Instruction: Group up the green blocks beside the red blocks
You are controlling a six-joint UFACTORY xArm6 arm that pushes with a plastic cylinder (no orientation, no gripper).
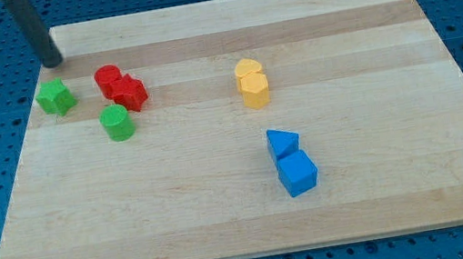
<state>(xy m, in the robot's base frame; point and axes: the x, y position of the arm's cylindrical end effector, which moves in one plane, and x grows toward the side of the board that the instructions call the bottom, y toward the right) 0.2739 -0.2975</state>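
Since the star-shaped green block (55,97) sits well left of the two touching red blocks (120,86), start your tool, a plain rod tip (52,61) with nothing to clamp, above-left and nudge rightward; the green cylinder (117,123) already sits near them on the wooden counter (365,220).
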